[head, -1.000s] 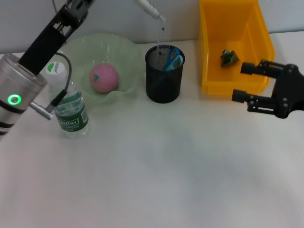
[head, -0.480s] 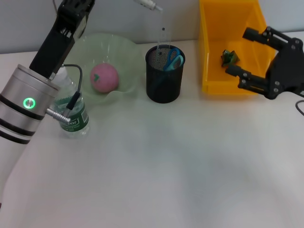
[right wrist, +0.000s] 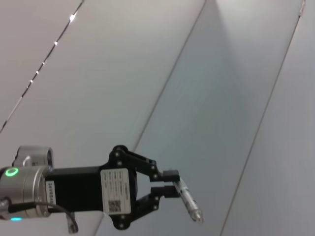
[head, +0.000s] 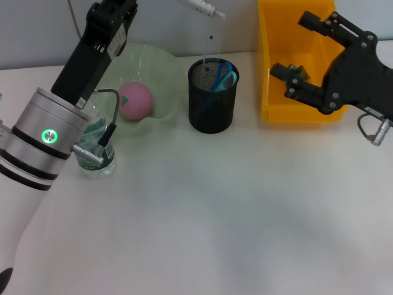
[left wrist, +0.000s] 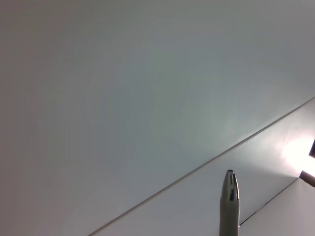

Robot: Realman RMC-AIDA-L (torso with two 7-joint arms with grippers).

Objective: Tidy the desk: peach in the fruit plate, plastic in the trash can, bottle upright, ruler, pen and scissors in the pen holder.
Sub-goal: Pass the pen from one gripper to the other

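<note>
One pen sat pinched in the left gripper, fingers closed on it, poised above the black pen holder, which held blue scissors. Below that gripper's arm, the peach lay in the green fruit plate. The right gripper hung wide open over the yellow trash can.

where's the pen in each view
Head view: the pen is at the top edge, above the black pen holder, held out by the left gripper.
Left wrist view: its silver tip pokes up from the bottom edge.
Right wrist view: the left gripper clamps it, low in the picture.
Shared landmark: the pen's silver tip.
</note>
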